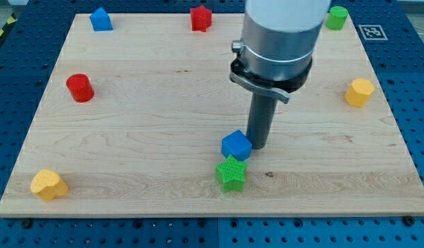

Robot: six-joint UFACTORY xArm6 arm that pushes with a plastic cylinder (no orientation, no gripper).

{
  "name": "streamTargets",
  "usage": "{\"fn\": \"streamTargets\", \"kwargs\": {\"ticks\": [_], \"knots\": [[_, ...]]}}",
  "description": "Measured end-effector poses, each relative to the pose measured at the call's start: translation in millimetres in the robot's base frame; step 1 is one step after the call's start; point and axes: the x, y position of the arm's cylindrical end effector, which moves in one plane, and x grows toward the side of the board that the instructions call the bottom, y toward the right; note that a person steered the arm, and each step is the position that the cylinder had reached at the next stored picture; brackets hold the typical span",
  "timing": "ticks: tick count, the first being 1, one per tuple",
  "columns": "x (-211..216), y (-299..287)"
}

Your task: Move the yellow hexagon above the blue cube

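Note:
The yellow hexagon (359, 91) sits near the board's right edge, about mid-height. The blue cube (236, 145) lies low in the middle of the board. A green star (231, 173) touches the cube from below. My tip (259, 147) stands on the board right beside the blue cube, on its right, touching or nearly touching it. The tip is far to the left of and below the yellow hexagon.
A blue block (100, 19) and a red block (201, 18) stand along the top edge, a green cylinder (336, 17) at top right. A red cylinder (80, 88) is at left, a yellow heart (48, 184) at bottom left. The wooden board (129, 138) rests on a blue pegboard.

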Motion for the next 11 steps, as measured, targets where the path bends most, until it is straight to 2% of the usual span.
{"fn": "streamTargets", "kwargs": {"ticks": [3, 4, 6, 7, 9, 11], "knots": [[1.6, -3.0], [-15.2, 31.4], [9.8, 100.6], [9.8, 163.7], [7.0, 234.4], [-22.2, 287.5]]}}
